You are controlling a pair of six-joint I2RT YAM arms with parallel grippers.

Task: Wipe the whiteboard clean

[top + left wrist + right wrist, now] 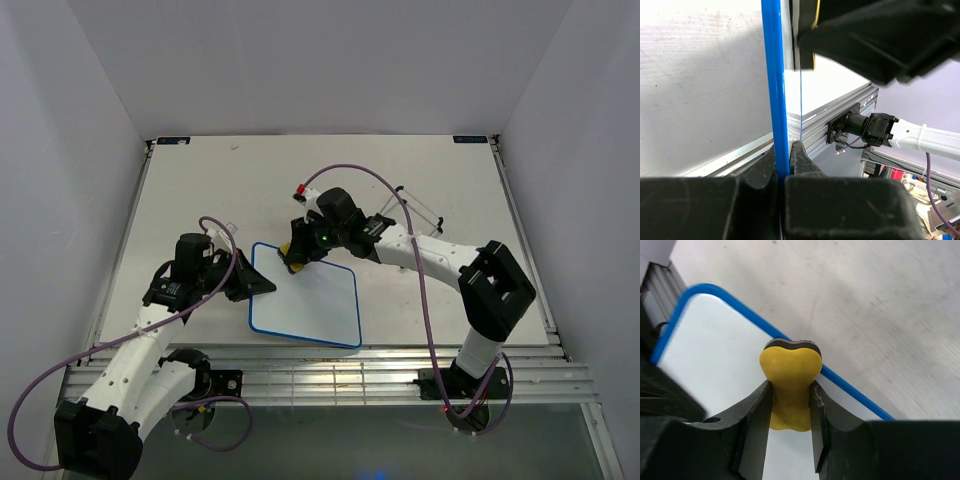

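Note:
The whiteboard, white with a thin blue rim, is held up at a tilt near the table's front edge, and its surface looks plain white. My left gripper is shut on the board's left edge. In the left wrist view the blue rim runs up from between the left gripper's closed fingers. My right gripper is over the board's far left corner, shut on a small yellow eraser. In the right wrist view the eraser sits waist-deep between the right gripper's fingers, pressed dark pad down on the whiteboard just inside its rim.
A thin wire-frame object lies on the table behind the right arm. Aluminium rails run along the table's front edge just below the board. White walls close in the table on the left, right and back.

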